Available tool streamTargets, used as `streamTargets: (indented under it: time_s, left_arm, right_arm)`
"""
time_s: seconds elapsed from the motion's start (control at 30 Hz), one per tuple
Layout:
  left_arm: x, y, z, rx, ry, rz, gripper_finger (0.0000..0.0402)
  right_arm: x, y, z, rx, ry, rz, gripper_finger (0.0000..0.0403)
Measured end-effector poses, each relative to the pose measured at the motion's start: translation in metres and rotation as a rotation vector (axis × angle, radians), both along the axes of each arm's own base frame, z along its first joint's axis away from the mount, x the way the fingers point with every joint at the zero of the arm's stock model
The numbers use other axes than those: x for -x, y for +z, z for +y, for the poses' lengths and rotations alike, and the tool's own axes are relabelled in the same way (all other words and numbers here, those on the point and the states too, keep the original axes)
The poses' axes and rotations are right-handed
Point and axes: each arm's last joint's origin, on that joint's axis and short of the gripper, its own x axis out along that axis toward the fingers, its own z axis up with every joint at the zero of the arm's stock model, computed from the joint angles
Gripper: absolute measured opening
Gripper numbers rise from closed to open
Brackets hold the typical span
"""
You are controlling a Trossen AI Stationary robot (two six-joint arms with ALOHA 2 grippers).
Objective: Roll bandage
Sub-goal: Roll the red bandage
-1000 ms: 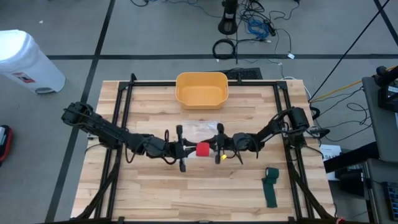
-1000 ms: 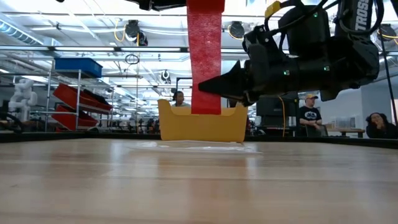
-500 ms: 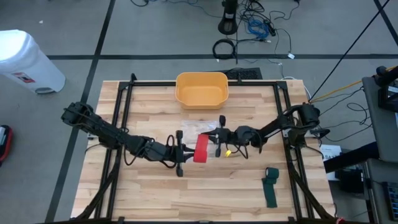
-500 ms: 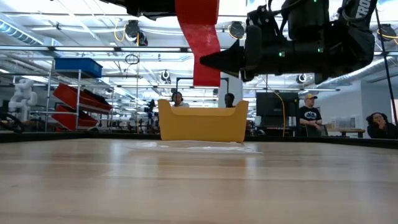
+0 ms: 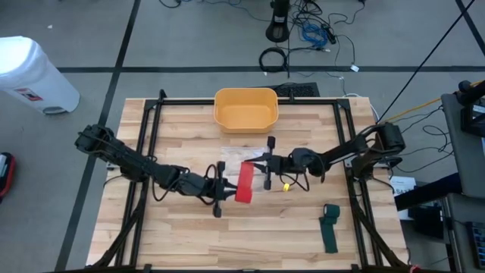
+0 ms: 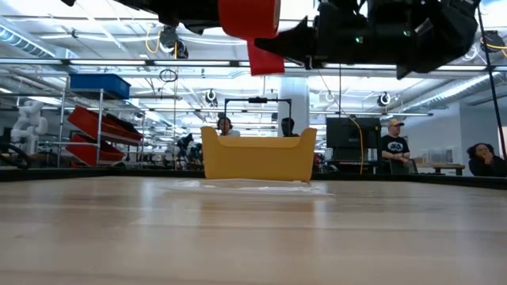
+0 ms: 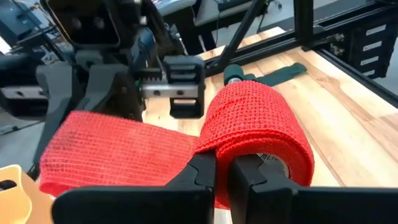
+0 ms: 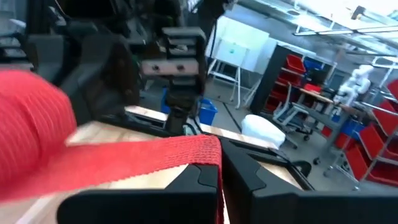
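Observation:
A red bandage [image 5: 244, 183] is held in the air between my two grippers over the table's middle. Its wound roll [image 7: 256, 132] is at my left gripper [image 5: 224, 189], which is shut on it. Its flat tail [image 7: 118, 155] runs toward the table's far side to my right gripper [image 5: 255, 162], which is shut on the tail's free end. In the low view the roll [image 6: 249, 16] and the tail [image 6: 266, 58] hang high above the tabletop. A dark green bandage [image 5: 330, 226] lies flat at the near right. My left gripper pinches the roll's near end [image 7: 214, 146] between its two fingers, right where the tail leaves the roll. The fingers come level from the table's left. The roll is lifted clear, with its axis along the fingers. My right gripper pinches the tail's free end [image 8: 208, 148] between its two fingers, coming level from the table's right. The end is lifted clear. The strip runs flat and nearly straight back to the roll [image 8: 31, 124].
A yellow bin [image 5: 245, 108] stands at the table's far middle. A clear plastic wrapper [image 5: 236, 156] lies on the wood under the grippers. Black frame rails [image 5: 144, 152] run along both sides of the table. People sit in the room behind the table.
My left gripper has sunk a little. My right gripper has risen with the tail's free end. The tail, which hung straight down from the roll, now stretches out nearly level between the two grippers. The roll has stayed in my left gripper.

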Motion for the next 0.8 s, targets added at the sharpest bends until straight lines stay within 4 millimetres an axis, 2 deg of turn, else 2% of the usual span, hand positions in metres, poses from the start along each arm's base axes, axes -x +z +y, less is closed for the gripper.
streamTargets:
  time_s: [0.23, 0.63, 0.8]
  left_arm:
    - [0.000, -0.004, 0.004, 0.009, 0.018, 0.037, 0.0013]
    - [-0.001, -0.005, 0.008, -0.002, 0.048, 0.045, 0.0013]
    - [-0.003, -0.004, 0.013, 0.000, 0.066, 0.041, 0.0013]
  right_arm:
    - [-0.010, 0.012, 0.005, 0.068, 0.021, 0.010, 0.0000]
    - [0.005, 0.031, 0.033, 0.203, -0.015, 0.028, 0.0000]
    - [0.007, 0.031, 0.045, 0.251, 0.023, 0.028, 0.0000]
